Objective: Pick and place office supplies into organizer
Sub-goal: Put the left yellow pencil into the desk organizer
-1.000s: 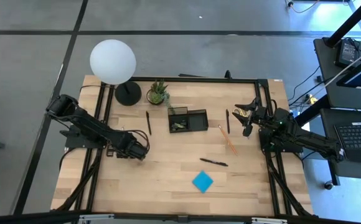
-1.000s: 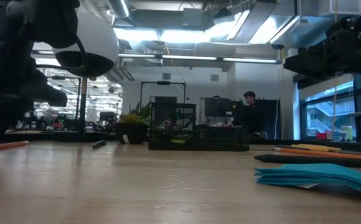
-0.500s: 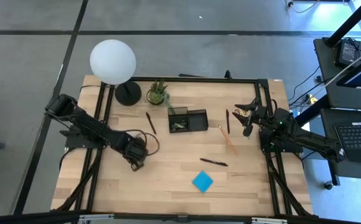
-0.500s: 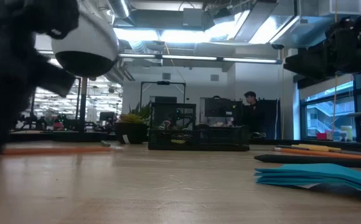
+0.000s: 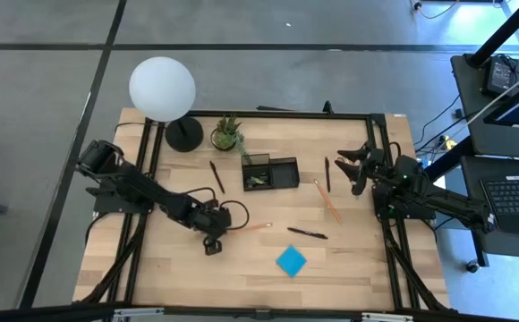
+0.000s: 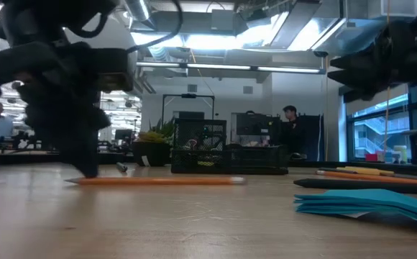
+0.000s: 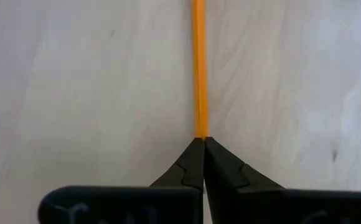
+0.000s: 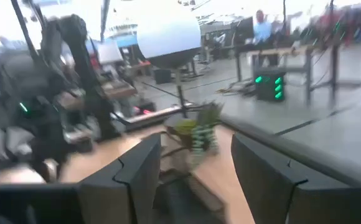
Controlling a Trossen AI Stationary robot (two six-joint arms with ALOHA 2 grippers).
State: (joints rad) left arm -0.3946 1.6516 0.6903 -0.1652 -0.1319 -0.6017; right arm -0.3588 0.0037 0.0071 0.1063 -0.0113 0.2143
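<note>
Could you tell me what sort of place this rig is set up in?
Probably an open-plan robotics lab or office: the low view shows ceiling ducts and a person at a workstation behind the wooden table, and the high view shows a keyboard alongside.

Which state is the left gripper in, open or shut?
Shut: the left gripper has its fingers pressed together on the end of the orange pencil.

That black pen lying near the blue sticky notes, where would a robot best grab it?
Probably mid-barrel. The black pen lies flat on bare wood, apart from the blue sticky-note pad, so a tool coming straight down, fingers straddling the thin barrel crosswise, should balance it. The left tool already pinches an orange pencil.
</note>
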